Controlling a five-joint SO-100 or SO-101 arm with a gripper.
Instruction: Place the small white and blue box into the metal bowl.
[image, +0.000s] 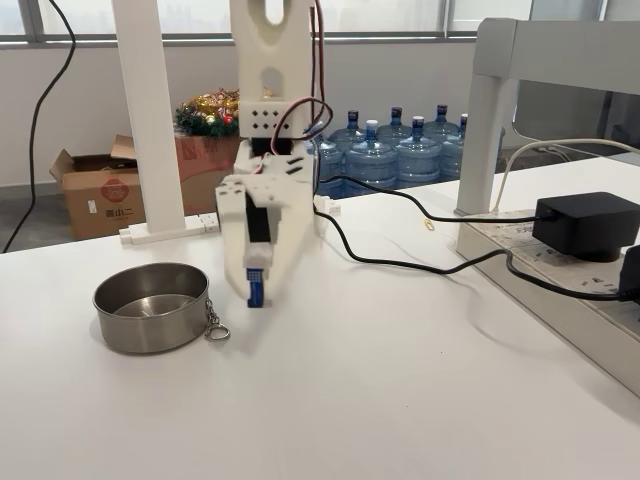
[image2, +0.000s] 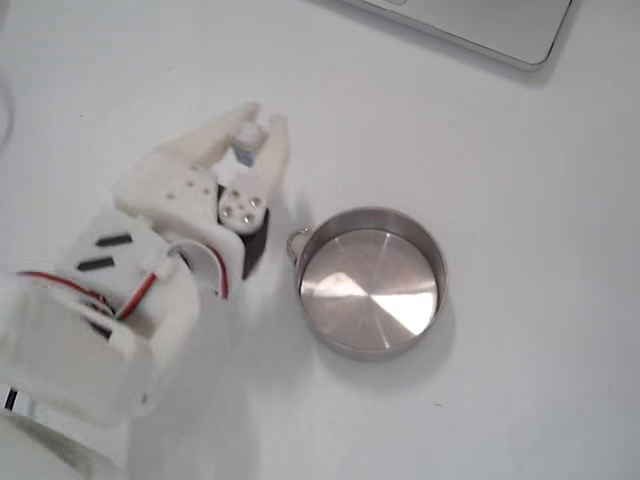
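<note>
My white end effector (image: 256, 290) is clamped on the small white and blue box (image: 256, 287) beside the empty round stainless-steel bowl (image: 151, 307); transfer and release into the bowl remain.

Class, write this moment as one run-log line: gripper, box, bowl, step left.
gripper: shut on small white and blue box | box: held off the white table | round stainless-steel bowl: empty, beside gripper | left: carry over bowl, release

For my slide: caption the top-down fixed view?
White pincer grips the small box beside the empty metal bowl.
</note>
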